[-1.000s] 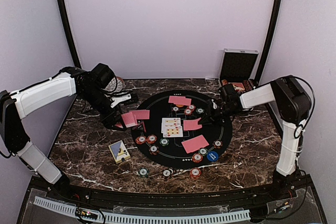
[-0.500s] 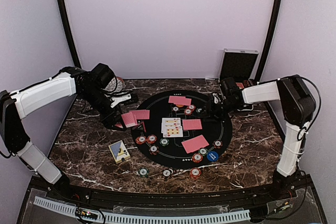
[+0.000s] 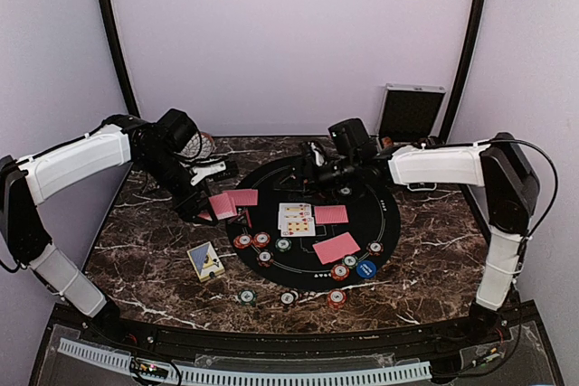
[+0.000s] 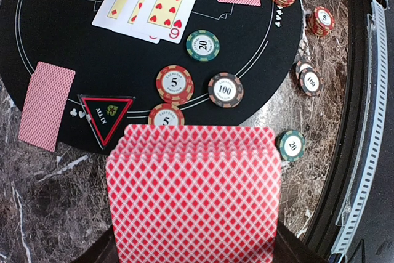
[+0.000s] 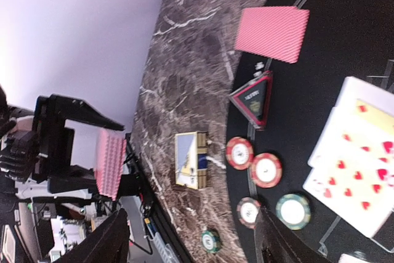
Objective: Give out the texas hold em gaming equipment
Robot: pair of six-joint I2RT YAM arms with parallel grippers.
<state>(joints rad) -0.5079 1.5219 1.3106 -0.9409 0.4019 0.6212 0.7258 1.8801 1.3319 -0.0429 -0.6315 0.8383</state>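
Observation:
My left gripper [image 4: 197, 241] is shut on a fanned deck of red-backed playing cards [image 4: 194, 192], held above the left edge of the round black mat [image 3: 389, 214]. Three face-up cards [image 3: 295, 219] lie at the mat's middle, with red-backed cards [image 3: 331, 214] around them. Poker chips [image 4: 174, 83] in red, green and dark colours sit on the mat's near half, and a few more chips [image 3: 288, 298] lie on the marble. My right gripper [image 3: 312, 167] hovers open and empty over the mat's far side, pointing left. In the right wrist view, the right gripper [image 5: 191, 244] looks towards the deck [image 5: 111, 163].
A small card box [image 3: 206, 260] lies on the marble left of the mat. A triangular all-in marker [image 4: 106, 115] sits at the mat's left edge. The silver case [image 3: 412, 112] stands open at the back right. A patterned bowl [image 3: 203, 145] shows behind the left arm.
My right gripper rose from beside a red-backed card right of the face-up cards, opened, and swung left to the mat's far middle. The left arm has not moved.

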